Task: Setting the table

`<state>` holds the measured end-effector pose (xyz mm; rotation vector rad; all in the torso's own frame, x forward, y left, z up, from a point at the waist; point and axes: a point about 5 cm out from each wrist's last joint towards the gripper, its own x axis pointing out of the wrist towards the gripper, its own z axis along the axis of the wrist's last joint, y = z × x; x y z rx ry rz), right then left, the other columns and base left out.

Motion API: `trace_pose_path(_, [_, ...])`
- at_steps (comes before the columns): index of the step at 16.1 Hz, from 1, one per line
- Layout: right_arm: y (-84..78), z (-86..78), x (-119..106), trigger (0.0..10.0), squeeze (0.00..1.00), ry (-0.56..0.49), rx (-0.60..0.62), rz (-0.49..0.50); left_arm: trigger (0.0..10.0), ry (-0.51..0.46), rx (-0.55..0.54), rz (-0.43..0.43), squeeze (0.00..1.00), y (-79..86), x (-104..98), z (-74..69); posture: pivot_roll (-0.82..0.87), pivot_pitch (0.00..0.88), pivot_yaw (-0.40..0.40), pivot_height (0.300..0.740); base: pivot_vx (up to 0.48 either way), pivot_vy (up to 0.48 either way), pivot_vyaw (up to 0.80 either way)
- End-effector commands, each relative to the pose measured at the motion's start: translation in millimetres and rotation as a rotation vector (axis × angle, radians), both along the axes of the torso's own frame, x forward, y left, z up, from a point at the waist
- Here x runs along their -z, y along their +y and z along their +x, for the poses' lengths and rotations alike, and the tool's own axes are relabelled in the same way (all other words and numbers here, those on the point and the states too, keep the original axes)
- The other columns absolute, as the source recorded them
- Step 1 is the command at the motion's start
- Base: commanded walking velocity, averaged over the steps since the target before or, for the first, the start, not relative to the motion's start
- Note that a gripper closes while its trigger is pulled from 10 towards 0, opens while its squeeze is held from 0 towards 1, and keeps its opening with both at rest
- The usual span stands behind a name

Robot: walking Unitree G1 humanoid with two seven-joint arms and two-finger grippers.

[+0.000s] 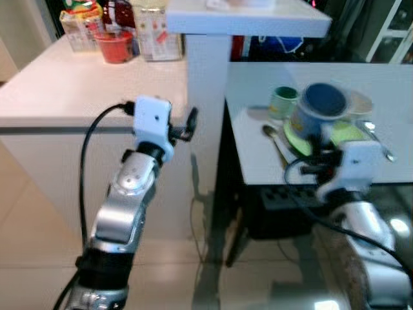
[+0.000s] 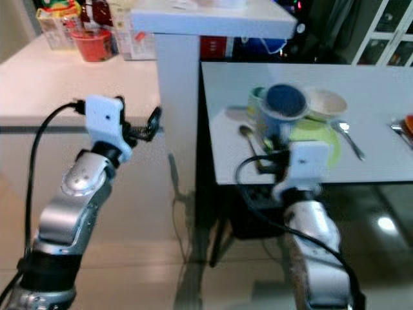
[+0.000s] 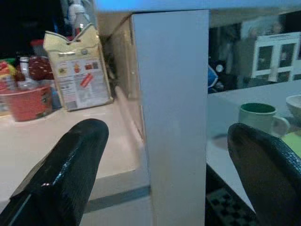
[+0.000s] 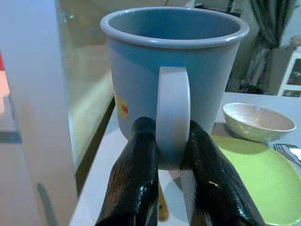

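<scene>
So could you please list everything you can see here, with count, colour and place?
mug: one, blue, held by its handle over the table's near-left part
cup: one, green, on the table behind the mug
plate: one, lime green, on the table right of the mug
bowl: one, cream, behind the plate
spoon: one, metal, left of the plate
fork: one, metal, right of the plate
table: one, grey
counter: one, white, at left
carton: one, cream, on the counter
red bowl: one, on the counter
pillar: one, white, between counter and table
left gripper: open, facing the pillar
right gripper: shut on the mug's handle
</scene>
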<state>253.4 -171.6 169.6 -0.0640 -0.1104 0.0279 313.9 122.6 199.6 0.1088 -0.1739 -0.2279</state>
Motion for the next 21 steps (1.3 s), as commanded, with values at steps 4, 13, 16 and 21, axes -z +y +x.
trace_pose_path(4, [-11.5, 6.4, -3.2, 10.0, 0.00, 0.001, 0.088, -0.033, 10.0, -0.010, 0.004, 0.018, 0.00, -3.8, -1.0, 0.6, -0.06, 0.000, 0.019, 0.740, 0.000, -0.474, 0.33])
trace_pose_path(13, [-17.1, 13.8, -4.3, 10.0, 0.00, 0.021, 0.167, -0.026, 10.0, -0.009, 0.009, 0.016, 0.00, -5.1, 0.1, 1.0, -0.06, 0.000, 0.019, 0.740, 0.000, -0.477, 0.27])
trace_pose_path(16, [-15.9, 11.9, -2.3, 10.0, 0.00, 0.036, 0.166, -0.004, 10.0, -0.006, 0.020, 0.020, 0.00, -6.9, 1.0, 0.6, -0.06, 0.000, 0.021, 0.740, 0.000, -0.477, 0.00])
trace_pose_path(21, [-15.0, 10.5, 0.1, 10.0, 0.00, 0.052, 0.166, 0.017, 10.0, -0.006, 0.028, 0.020, 0.00, -8.1, 1.1, 0.8, -0.06, 0.000, 0.025, 0.740, 0.000, -0.477, 0.00])
